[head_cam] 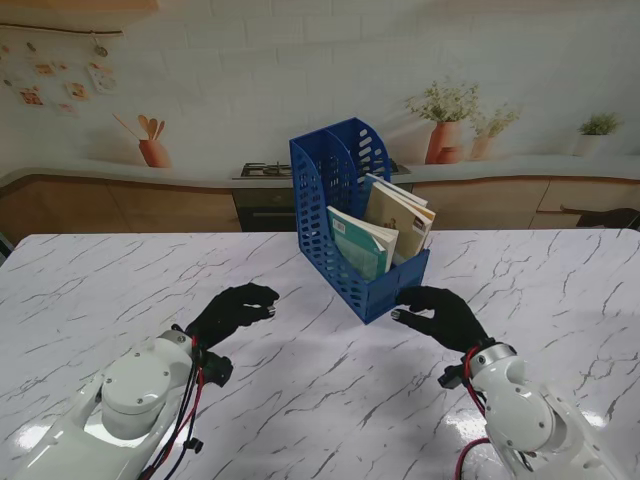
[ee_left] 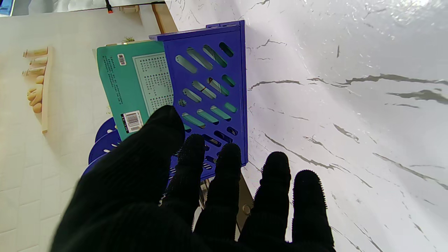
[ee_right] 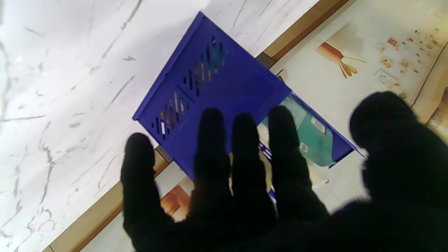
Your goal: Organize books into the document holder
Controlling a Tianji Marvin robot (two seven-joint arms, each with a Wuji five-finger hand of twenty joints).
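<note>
Both gloved hands hovered above the marble worktop [head_cam: 330,400], the left hand [head_cam: 232,312] holding nothing with its fingers [ee_left: 227,159] loosely curled and well apart from the blue document holder [head_cam: 322,205], the right hand [head_cam: 440,315] also empty, fingers spread, just beside the holder's front lip. Whether it touched the lip could not be told. Inside the holder stood 2 books, a teal book [head_cam: 358,243] and a beige book [head_cam: 398,218], leaning against its dividers, so the sorting looked finished.
</note>
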